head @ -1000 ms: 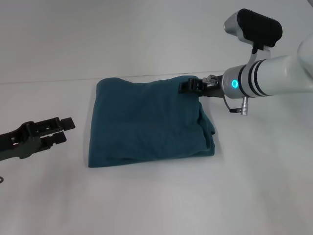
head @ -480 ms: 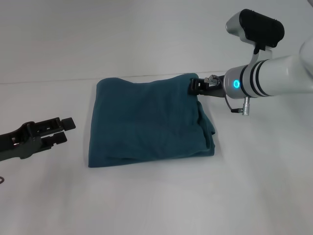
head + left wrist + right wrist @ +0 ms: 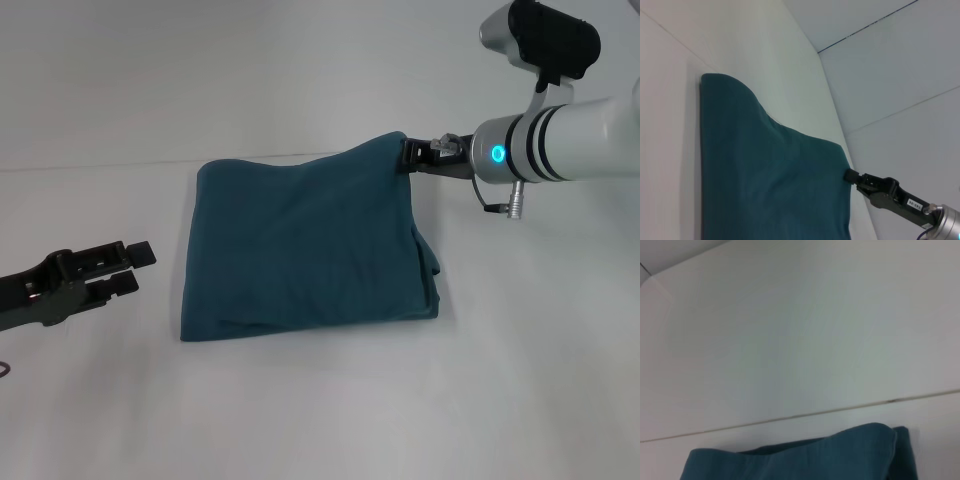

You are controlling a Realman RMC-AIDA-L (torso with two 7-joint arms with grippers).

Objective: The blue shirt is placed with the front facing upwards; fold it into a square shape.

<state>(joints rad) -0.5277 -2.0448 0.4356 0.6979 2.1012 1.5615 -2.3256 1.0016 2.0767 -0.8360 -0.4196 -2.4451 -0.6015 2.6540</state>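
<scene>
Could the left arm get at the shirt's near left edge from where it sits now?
Probably yes: only bare table separates the left gripper from the blue shirt; the right gripper holds the far corner.

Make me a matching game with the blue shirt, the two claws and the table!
Things:
1. blue shirt
2. right claw
3. left claw
4. table

States:
A. white, underneath everything
B. pinching the shirt's far corner, lifting it
C. folded, lying on the table
D. apart from the shirt, holding nothing

Pairs: 1-C, 2-B, 3-D, 4-A
</scene>
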